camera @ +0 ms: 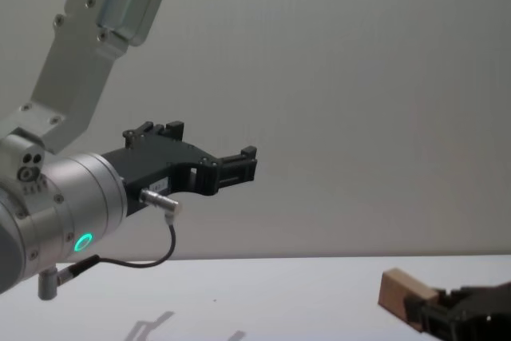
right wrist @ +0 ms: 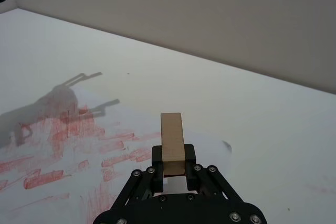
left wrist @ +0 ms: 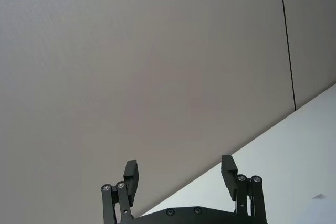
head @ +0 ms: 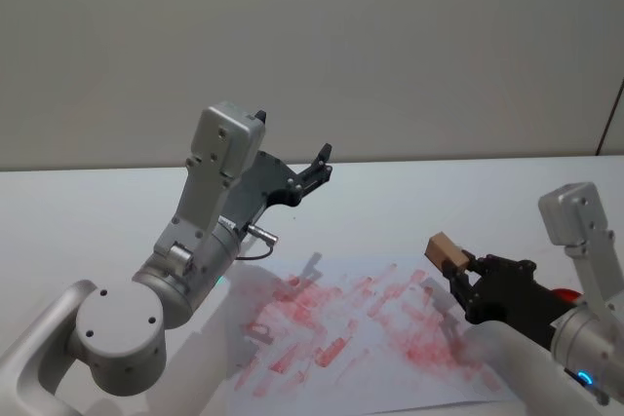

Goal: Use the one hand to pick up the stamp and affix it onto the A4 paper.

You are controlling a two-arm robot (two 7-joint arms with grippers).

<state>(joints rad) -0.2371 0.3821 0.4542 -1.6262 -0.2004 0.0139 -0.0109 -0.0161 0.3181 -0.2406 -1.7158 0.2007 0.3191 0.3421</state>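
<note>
Right gripper [right wrist: 173, 165] low at right side, jaws pinching pale wooden stamp [right wrist: 172, 139] by one end, block jutting forward over right part of A4 paper [head: 390, 382]. Sheet flat on white table [head: 439, 182], covered with red prints [head: 331, 328]. Left gripper [left wrist: 181, 174] raised high above table, fingers spread wide.

Pale tan stamp [head: 447, 252], white A4 paper [head: 385, 379] streaked with red smears [head: 327, 346], black right gripper [head: 460, 278]
</note>
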